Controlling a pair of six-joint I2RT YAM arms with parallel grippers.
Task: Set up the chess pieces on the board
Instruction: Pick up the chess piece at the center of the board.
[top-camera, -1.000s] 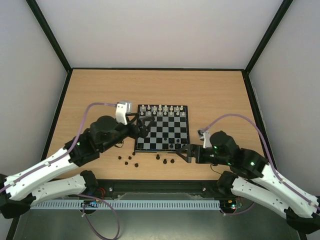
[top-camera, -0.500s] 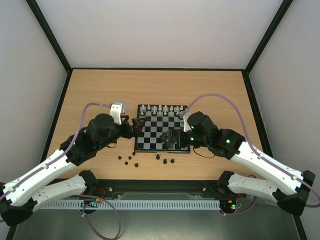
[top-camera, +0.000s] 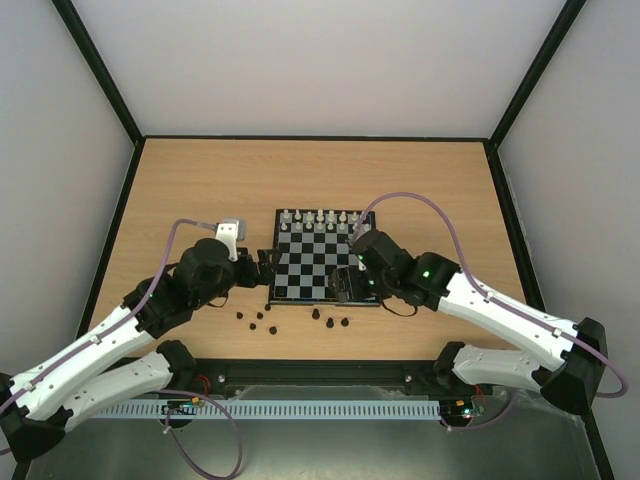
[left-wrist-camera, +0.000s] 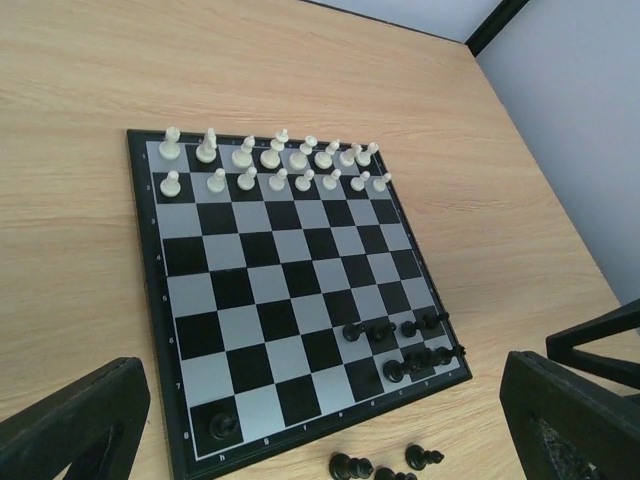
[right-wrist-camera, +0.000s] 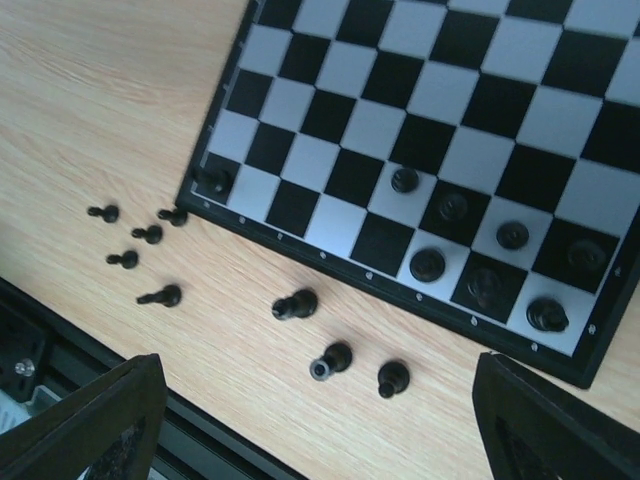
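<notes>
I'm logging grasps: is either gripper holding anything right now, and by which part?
Nothing is held: the left gripper and the right gripper both stand open, empty.

chessboard (left-wrist-camera: 250, 290): 1 | white chess pieces (left-wrist-camera: 272, 155): 16, in two rows of 8 | black chess pieces (right-wrist-camera: 427, 265): 16 in all | of those on the chessboard: 8 | of those loose on the bench (right-wrist-camera: 120, 120): 8
</notes>
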